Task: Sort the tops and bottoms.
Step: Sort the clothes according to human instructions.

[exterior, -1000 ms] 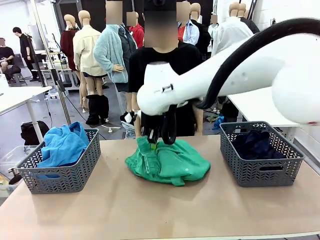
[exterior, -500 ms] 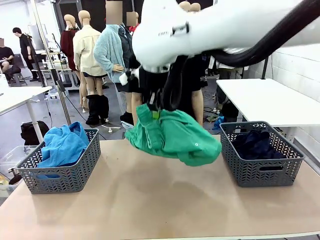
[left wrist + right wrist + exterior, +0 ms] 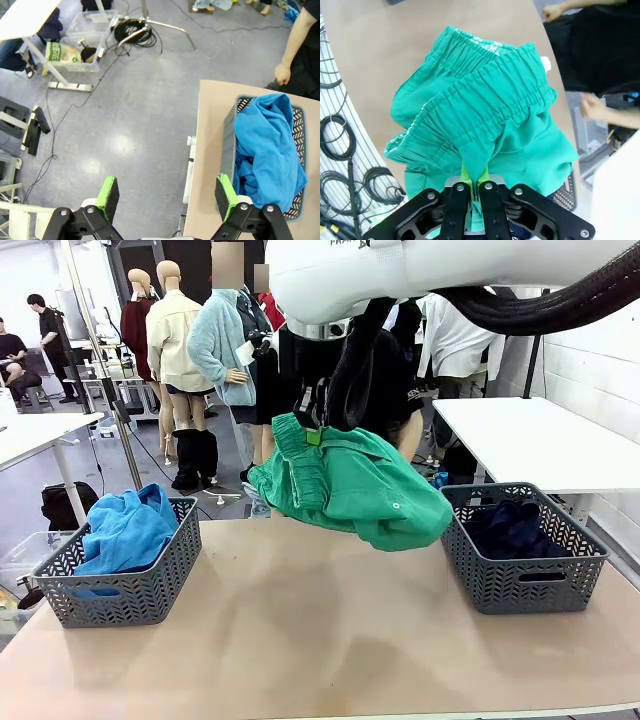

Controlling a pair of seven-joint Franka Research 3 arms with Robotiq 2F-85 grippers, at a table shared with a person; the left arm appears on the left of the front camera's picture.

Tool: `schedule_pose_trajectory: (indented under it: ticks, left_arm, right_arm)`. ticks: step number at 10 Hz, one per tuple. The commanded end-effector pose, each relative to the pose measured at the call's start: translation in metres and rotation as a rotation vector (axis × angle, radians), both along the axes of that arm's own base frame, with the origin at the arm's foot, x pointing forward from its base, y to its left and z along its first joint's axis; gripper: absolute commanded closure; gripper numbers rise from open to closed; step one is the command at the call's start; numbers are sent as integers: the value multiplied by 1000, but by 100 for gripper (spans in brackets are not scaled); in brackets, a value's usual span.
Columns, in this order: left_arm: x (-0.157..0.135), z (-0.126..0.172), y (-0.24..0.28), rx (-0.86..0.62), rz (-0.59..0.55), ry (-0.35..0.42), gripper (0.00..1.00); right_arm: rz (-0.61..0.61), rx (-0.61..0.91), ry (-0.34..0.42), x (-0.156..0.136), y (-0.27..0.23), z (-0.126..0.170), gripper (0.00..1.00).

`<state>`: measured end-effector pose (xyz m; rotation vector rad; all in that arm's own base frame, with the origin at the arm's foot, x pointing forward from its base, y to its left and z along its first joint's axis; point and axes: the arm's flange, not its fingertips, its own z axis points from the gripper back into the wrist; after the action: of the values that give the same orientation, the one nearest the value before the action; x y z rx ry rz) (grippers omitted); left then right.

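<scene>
- The light wooden table top (image 3: 320, 640) is seen bare along its near edge in the front view.
- A grey plastic lattice basket (image 3: 120, 585) is stood at the table's left end; a crumpled soft bright blue shirt (image 3: 125, 530) is heaped in it and rises above its rim.
- A second grey plastic lattice basket (image 3: 525, 565) is stood at the table's right end; folded dark navy trousers (image 3: 515, 525) are lying inside it.
- The bright green shorts with a gathered elastic waistband (image 3: 345, 485) are held in the air above the middle of the table, between the two baskets and nearer the right one, clear of the table surface.
- The right gripper (image 3: 475, 187) is clenched on a fold of the shorts just below the waistband; its jaws are pressed together on the fabric, and the garment hangs bunched from that grip.
- The left gripper (image 3: 167, 197) is released, its green pads (image 3: 107, 197) standing wide apart with nothing between them; it is poised beyond the table's left edge, over the grey floor, beside the basket of blue cloth.
- A person's hand (image 3: 282, 74) is seen at the far side of the table, near that basket.
</scene>
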<state>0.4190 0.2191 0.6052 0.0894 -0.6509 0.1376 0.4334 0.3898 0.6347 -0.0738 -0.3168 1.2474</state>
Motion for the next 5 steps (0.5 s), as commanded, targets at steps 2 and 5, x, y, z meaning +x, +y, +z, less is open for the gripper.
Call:
schedule_pose_trajectory:
  ticks: [2,5]
  left_arm:
    - [-2,0,1,14,4,17,0]
    - [-2,0,1,14,4,17,0]
  right_arm:
    - [-1,-3,10,3,1,-6,100]
    - [-1,-3,10,3,1,-6,100]
